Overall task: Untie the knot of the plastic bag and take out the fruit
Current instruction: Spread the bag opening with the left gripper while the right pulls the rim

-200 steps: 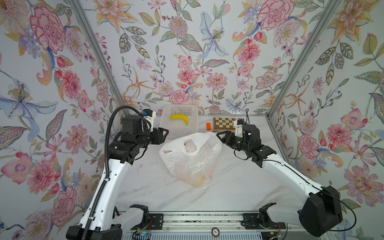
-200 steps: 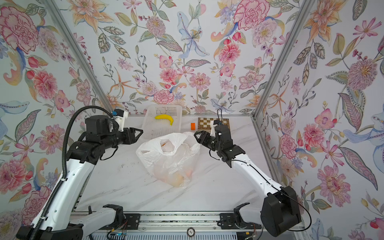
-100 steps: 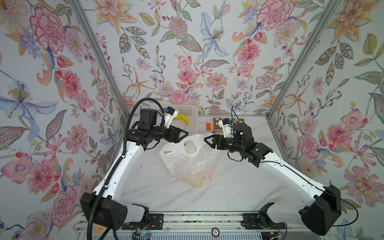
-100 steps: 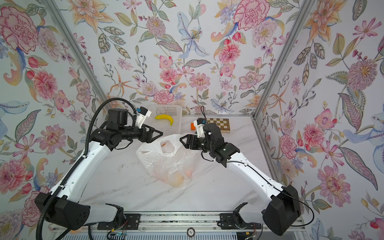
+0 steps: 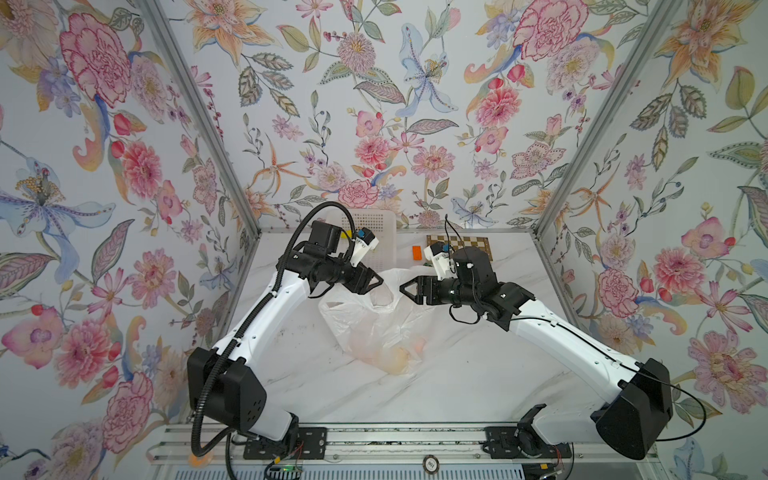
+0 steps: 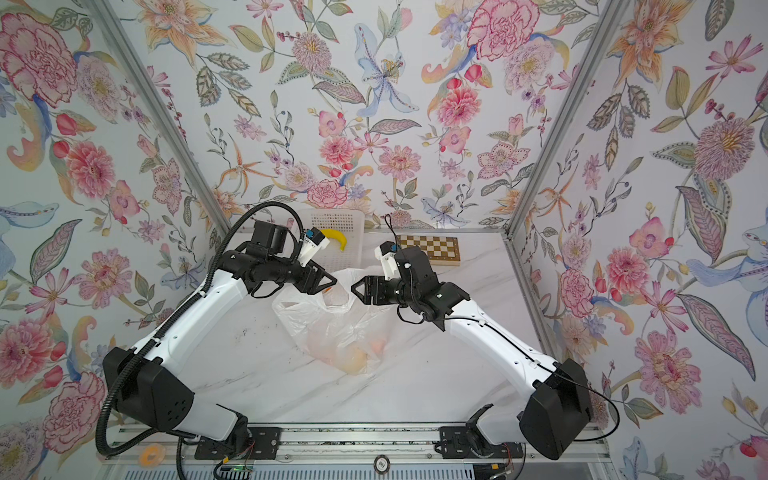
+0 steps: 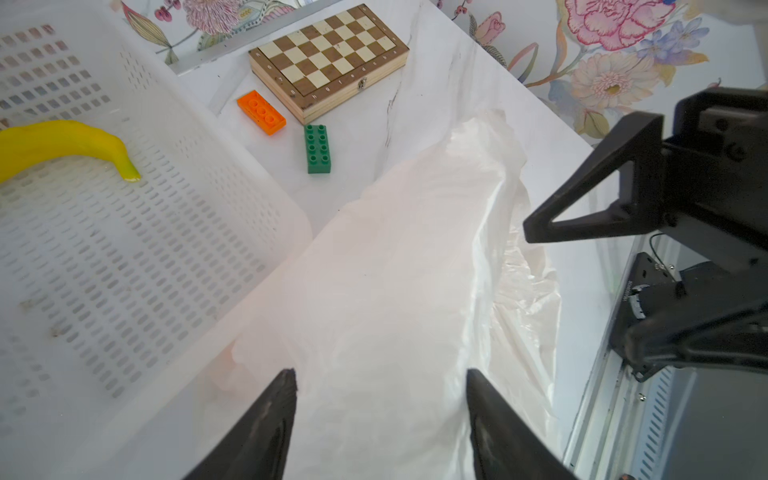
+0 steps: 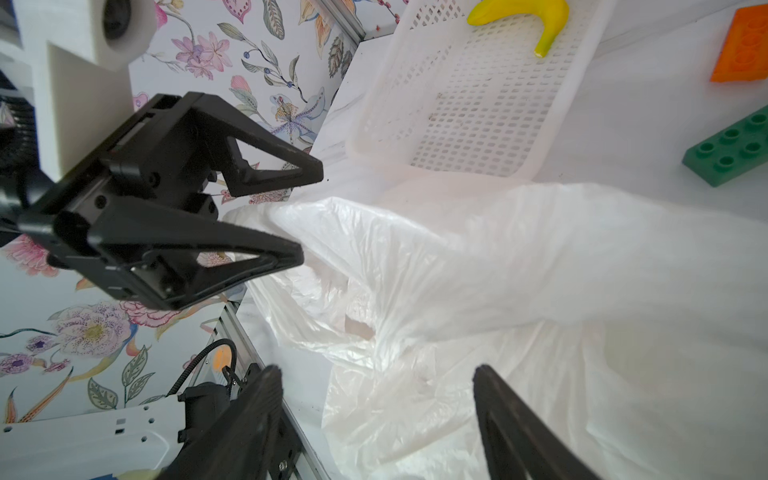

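White, translucent plastic bag [image 5: 374,328] lies mid-counter [image 5: 436,395], with pale orange fruit [image 5: 399,359] showing through its near end. Over its far end the left gripper [image 5: 380,280] and right gripper [image 5: 402,287] face each other, fingers spread on both. Beyond stands a white basket [image 5: 387,245] holding a banana [image 6: 337,240].

Floral wallpaper [image 5: 374,104] covers three walls joined by metal corner posts [image 5: 199,116] around a white marble tabletop [image 5: 457,386].

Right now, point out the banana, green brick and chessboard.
banana [image 7: 62,141], left wrist view, middle of curve.
green brick [image 7: 318,148], left wrist view, studded top.
chessboard [image 7: 328,54], left wrist view, checkered top.
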### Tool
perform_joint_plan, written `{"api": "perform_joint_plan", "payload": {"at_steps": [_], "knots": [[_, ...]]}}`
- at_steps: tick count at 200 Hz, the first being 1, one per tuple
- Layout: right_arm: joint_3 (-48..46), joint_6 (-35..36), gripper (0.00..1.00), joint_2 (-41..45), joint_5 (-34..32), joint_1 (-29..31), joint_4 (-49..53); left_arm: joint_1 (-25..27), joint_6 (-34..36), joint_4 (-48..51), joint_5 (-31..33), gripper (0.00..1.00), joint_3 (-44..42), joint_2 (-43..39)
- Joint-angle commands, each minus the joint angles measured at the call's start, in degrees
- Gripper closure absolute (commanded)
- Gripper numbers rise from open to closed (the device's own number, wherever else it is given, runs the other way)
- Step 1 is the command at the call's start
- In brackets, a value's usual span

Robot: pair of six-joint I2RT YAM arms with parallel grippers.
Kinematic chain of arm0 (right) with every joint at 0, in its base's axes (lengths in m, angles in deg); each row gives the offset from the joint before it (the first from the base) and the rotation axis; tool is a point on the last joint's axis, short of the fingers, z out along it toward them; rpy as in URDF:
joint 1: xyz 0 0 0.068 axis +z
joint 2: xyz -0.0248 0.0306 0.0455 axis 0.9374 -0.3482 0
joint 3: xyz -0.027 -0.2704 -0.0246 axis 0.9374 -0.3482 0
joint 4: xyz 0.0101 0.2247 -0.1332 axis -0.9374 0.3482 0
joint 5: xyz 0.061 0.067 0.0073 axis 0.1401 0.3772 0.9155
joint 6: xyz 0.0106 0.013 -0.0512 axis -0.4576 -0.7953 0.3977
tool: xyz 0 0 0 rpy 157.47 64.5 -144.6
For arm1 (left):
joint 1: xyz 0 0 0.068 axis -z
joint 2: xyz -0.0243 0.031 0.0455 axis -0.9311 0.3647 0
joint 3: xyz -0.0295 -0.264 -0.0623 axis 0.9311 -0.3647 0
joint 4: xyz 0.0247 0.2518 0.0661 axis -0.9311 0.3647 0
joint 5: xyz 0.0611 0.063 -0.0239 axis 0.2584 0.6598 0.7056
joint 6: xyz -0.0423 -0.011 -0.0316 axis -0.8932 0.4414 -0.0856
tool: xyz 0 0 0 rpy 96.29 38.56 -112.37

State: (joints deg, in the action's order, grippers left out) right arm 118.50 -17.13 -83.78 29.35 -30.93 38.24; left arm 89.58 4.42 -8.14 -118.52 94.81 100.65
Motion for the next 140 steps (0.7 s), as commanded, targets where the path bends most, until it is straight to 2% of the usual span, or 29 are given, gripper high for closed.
{"api": "perform_joint_plan", "payload": {"at_steps": [1, 10, 26, 46, 66, 98, 140], "knots": [[1.6, 2.8, 0.26, -0.5, -0.5, 1.5, 0.8, 0.4, -0.3, -3.2, 4.8, 0.69, 1.5, 1.8], [1.5, 4.2, 0.25, -0.4, -0.9, 2.1, 0.9, 0.3, -0.3, -2.7, 7.6, 0.82, 3.0, 2.1], [2.1, 7.5, 0.24, -0.8, -2.2, 3.3, 1.4, 0.4, -0.3, -2.1, 11.9, 0.91, 5.2, 4.6], [3.7, 13.2, 0.12, -2.4, -2.5, 4.8, 3.4, 0.4, -0.2, -3.3, 15.1, 0.94, 6.6, 5.1], [7.6, 18.8, 0.01, -6.1, -2.3, 5.7, 8.7, 0.4, -0.2, -5.0, 15.8, 1.0, 7.2, 5.3], [16.0, 25.2, 0.01, -14.4, -1.9, 6.3, 17.4, 0.5, -0.3, -3.2, 16.3, 1.0, 10.4, 6.9], [21.9, 27.5, 0.01, -23.3, -2.0, 6.9, 20.9, 0.4, -0.3, -4.1, 16.9, 1.0, 10.8, 7.0]]}}
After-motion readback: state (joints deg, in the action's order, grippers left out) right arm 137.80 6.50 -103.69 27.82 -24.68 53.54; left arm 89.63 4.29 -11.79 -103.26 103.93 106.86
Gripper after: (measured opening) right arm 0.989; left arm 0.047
